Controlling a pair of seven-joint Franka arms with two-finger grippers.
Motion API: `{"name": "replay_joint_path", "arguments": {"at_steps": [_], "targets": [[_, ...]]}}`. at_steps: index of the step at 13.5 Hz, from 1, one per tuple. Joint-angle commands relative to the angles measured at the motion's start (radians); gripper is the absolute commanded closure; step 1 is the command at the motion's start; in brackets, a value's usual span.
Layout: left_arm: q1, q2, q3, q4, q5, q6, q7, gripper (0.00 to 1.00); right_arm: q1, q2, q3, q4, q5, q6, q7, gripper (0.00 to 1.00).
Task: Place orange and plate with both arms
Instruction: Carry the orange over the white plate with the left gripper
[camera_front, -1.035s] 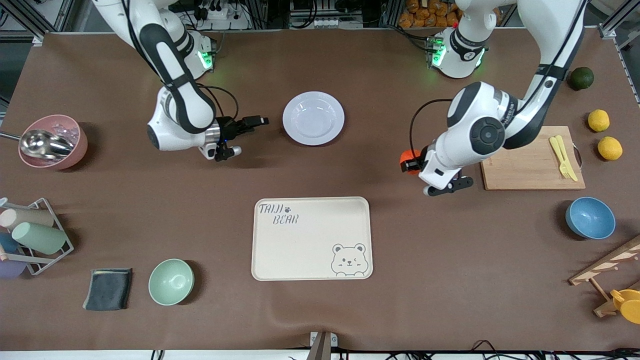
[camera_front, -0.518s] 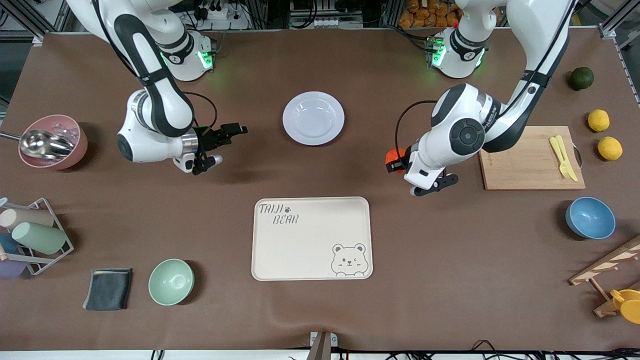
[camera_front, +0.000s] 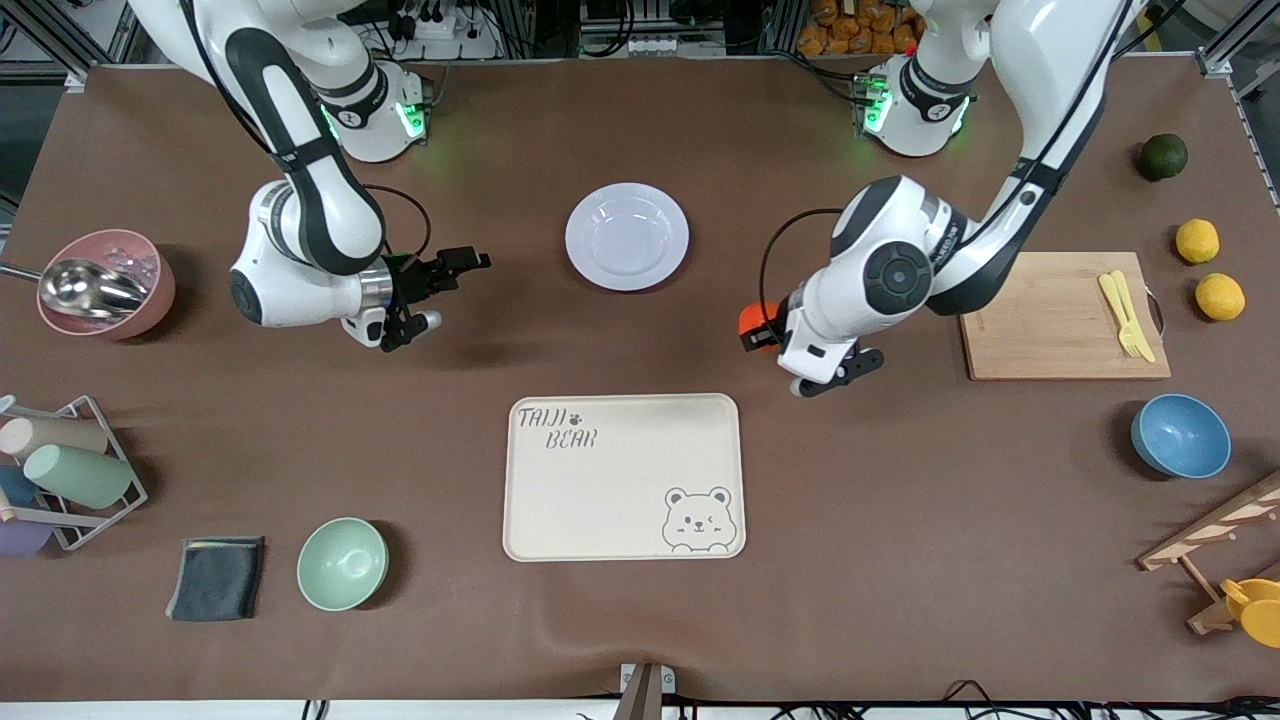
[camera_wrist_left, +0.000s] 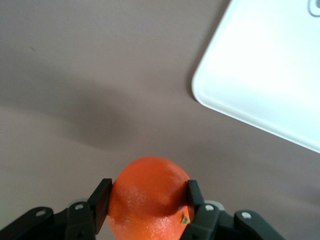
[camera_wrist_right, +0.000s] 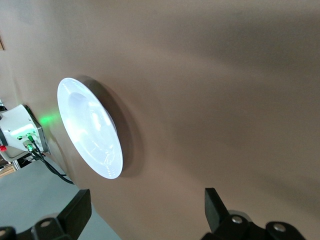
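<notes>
The orange (camera_front: 747, 319) is a small reddish-orange fruit, and my left gripper (camera_front: 757, 326) is shut on it, a black pad on each side. In the left wrist view the orange (camera_wrist_left: 147, 200) fills the left gripper (camera_wrist_left: 147, 192), over brown table near a corner of the cream tray (camera_wrist_left: 265, 75). The pale round plate (camera_front: 627, 237) lies on the table between the two arms, farther from the front camera than the tray (camera_front: 623, 476). My right gripper (camera_front: 445, 292) is open and empty, beside the plate toward the right arm's end. The right wrist view shows the plate (camera_wrist_right: 90, 127) ahead of the right gripper (camera_wrist_right: 147, 202).
A wooden cutting board (camera_front: 1040, 330) with yellow cutlery, two lemons (camera_front: 1197, 241), a dark green fruit (camera_front: 1163, 156) and a blue bowl (camera_front: 1180, 436) lie toward the left arm's end. A pink bowl (camera_front: 150, 290), cup rack (camera_front: 60, 470), dark cloth (camera_front: 216, 577) and green bowl (camera_front: 342, 563) lie toward the right arm's end.
My left gripper has carried the orange away from the cutting board toward the middle of the table. My right gripper drew back from the plate, then held still.
</notes>
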Motion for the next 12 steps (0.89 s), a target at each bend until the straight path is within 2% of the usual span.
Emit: {"name": "replay_joint_path", "arguments": {"at_steps": [1, 5, 12], "targets": [[-0.089, 0.076, 0.005, 0.097, 0.000, -0.002, -0.124, 1.00, -0.023, -0.008, 0.011, 0.005, -0.028, -0.016, 0.020, 0.00], [-0.175, 0.108, 0.007, 0.136, 0.000, -0.002, -0.229, 1.00, -0.024, -0.007, 0.011, 0.005, -0.028, -0.016, 0.020, 0.00], [-0.277, 0.130, 0.007, 0.124, 0.002, 0.024, -0.351, 1.00, -0.035, -0.004, 0.011, 0.005, -0.029, -0.015, 0.020, 0.00]]}}
